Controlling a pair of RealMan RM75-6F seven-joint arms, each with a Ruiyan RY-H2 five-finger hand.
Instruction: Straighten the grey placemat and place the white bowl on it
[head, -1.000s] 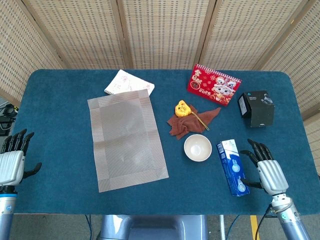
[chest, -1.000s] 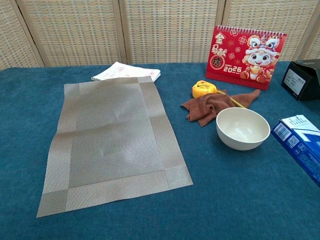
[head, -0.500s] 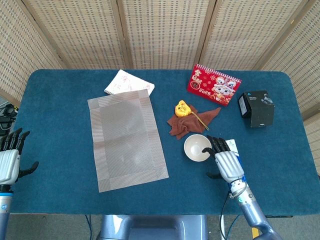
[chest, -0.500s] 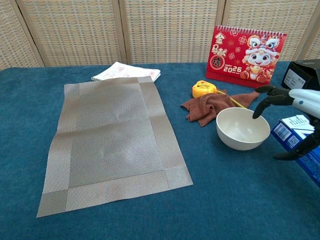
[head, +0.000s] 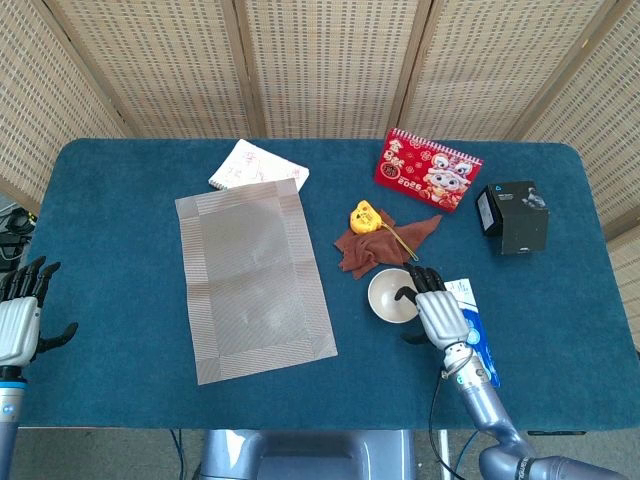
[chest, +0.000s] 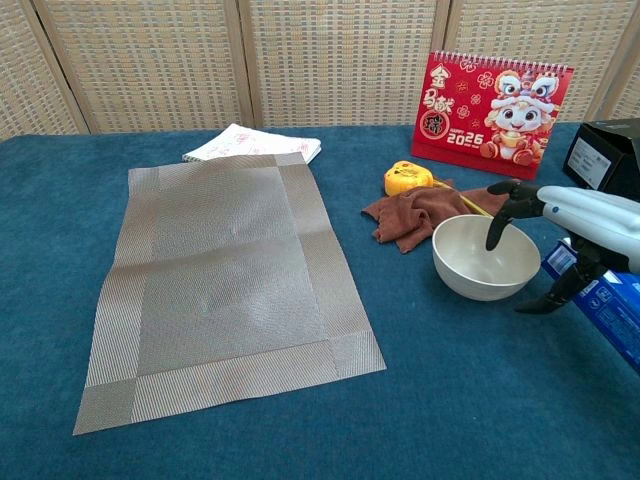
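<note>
1. Head view: the grey placemat is seen lying flat on the blue worktop, set slightly askew to the worktop edge, its far corner resting on a white notebook.
2. The white bowl is found to the right of the placemat, well apart from it, just in front of a brown cloth and beside a blue box.
3. The right hand is held at the bowl's right rim; in the chest view its fingers are seen curved down over the rim into the bowl, with the thumb outside. A closed grip on the bowl cannot be confirmed; the fingers look apart, holding nothing yet.
4. The left hand is kept at the worktop's left edge, fingers spread and empty.
5. The step in hand is judged to be grasping the bowl.
6. Next, a pinch on the rim is called for, then a lift leftward onto the placemat, which is not yet squared.
</note>
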